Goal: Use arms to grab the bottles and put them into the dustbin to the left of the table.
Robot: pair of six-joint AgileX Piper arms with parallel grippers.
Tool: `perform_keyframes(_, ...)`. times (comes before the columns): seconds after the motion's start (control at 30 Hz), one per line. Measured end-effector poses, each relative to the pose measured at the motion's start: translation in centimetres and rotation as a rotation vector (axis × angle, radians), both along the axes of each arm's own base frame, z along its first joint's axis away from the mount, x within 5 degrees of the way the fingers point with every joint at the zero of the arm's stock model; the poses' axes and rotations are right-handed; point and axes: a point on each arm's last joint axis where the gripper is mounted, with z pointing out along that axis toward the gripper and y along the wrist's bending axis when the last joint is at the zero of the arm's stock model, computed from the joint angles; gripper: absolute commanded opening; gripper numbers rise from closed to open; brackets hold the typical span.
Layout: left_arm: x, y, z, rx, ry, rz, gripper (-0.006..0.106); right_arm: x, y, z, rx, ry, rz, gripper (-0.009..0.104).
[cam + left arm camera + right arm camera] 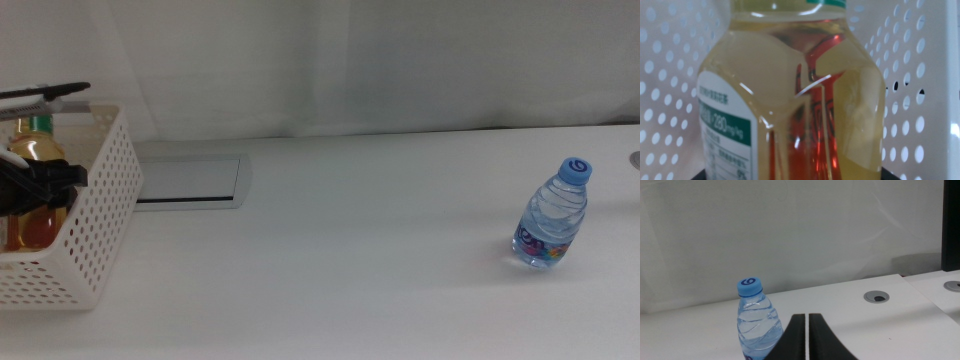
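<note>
The white perforated dustbin [95, 215] stands at the table's left edge. Inside it, the yellow-liquid bottle [36, 140] with a green neck band is upright, and my left gripper [45, 185] is shut on its body. In the left wrist view this bottle [790, 100] fills the frame, with the red can showing through the liquid behind it. The blue-capped water bottle [553, 215] stands upright at the table's right. My right gripper [806, 316] is shut and holds nothing, on the near side of that water bottle [757, 325]. It is outside the middle view.
A flat grey panel [190, 180] is set into the white table [340, 260] just right of the dustbin. A round cable grommet [876, 297] sits in the tabletop past the right gripper. A pale wall or curtain backs the table.
</note>
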Motion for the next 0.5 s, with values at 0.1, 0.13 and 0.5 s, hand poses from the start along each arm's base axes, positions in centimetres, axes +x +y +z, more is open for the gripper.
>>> perform_keyframes(0.1, 0.0, 0.0, 0.0, 0.001, -0.006, 0.0, 0.036, 0.0, 0.0, 0.0, 0.0, 0.0, 0.0, -0.003)
perform_keyframes(0.13, 0.1, 0.0, 0.0, 0.002, -0.01, 0.0, 0.079, 0.0, 0.0, 0.0, 0.0, 0.0, 0.0, -0.003)
perform_keyframes(0.5, 0.3, 0.0, 2.0, -0.005, -0.125, 0.04, 0.093, 0.0, 0.0, 0.0, 0.005, 0.0, 0.0, -0.003)
